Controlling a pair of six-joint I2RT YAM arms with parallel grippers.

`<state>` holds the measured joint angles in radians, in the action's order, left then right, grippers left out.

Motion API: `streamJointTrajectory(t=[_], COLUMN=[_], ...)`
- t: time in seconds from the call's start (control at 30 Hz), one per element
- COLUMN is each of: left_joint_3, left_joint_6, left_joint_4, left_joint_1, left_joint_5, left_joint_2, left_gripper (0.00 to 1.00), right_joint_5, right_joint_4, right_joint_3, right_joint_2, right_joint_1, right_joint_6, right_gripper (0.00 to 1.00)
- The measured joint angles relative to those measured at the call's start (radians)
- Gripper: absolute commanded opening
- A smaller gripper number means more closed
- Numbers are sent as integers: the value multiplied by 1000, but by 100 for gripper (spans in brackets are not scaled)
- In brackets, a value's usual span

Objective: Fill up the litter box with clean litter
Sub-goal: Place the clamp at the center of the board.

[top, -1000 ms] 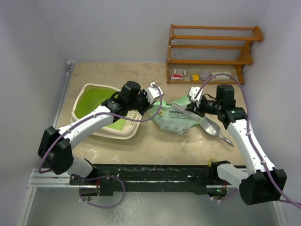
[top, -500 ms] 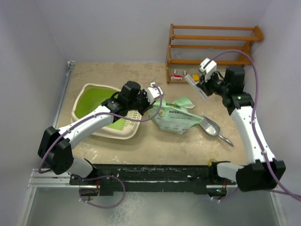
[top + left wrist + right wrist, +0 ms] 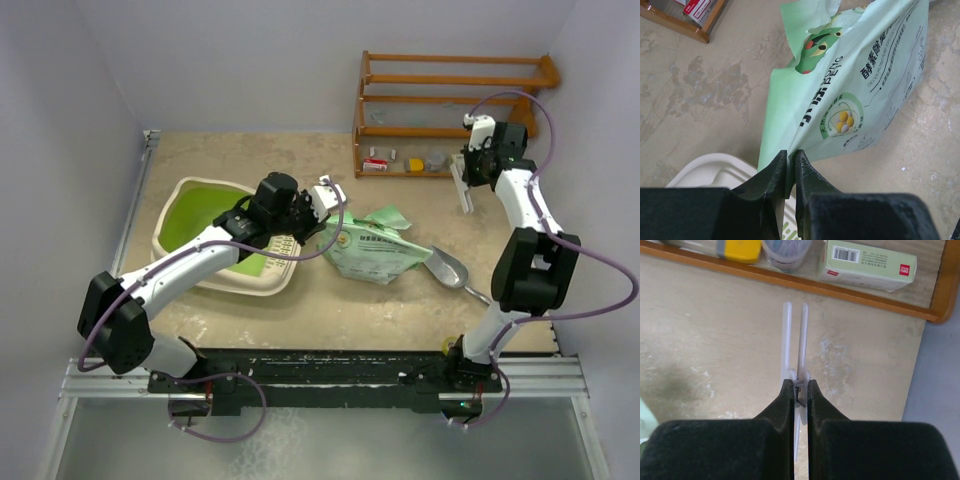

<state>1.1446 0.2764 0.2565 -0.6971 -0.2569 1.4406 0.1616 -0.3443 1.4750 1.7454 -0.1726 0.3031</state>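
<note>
End effector pinching bag, litter box diagonal

The top camera looked down from high behind the near edge over the whole table. Within that view, the left wrist camera sat close above the bag and litter box corner, and the right one sat above bare table by the rack.

Evidently a robotics lab test cell: boxed in by plain pale walls, floored with a mottled beige desk, fitted at the near edge with a metal rail bearing a cabled left arm and right arm. Dressed with household props: a litter box and a wooden rack.
</note>
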Motion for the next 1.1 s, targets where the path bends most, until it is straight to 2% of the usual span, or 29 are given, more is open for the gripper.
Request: streamJointTrajectory(t=[0.17, 0.37, 0.6, 1.1], left_joint_3=[-6, -10, 4, 265], left_joint_6=[-2, -12, -34, 0], left_joint_4=[-2, -9, -31, 20], left_joint_1=[-6, -7, -13, -24], left_joint_5=[4, 14, 106, 313], left_joint_2=[-19, -21, 10, 214], left_gripper=[3, 3, 3, 3], right_joint_5=[-73, -119, -121, -108], right_joint_4=[48, 103, 145, 178], right_joint_3=[0, -26, -93, -171], right_joint_2=[68, 142, 150, 150], right_joint_1=[-14, -60, -84, -83], right_joint_6=[-8, -7, -4, 10], right_gripper=[0, 0, 0, 0])
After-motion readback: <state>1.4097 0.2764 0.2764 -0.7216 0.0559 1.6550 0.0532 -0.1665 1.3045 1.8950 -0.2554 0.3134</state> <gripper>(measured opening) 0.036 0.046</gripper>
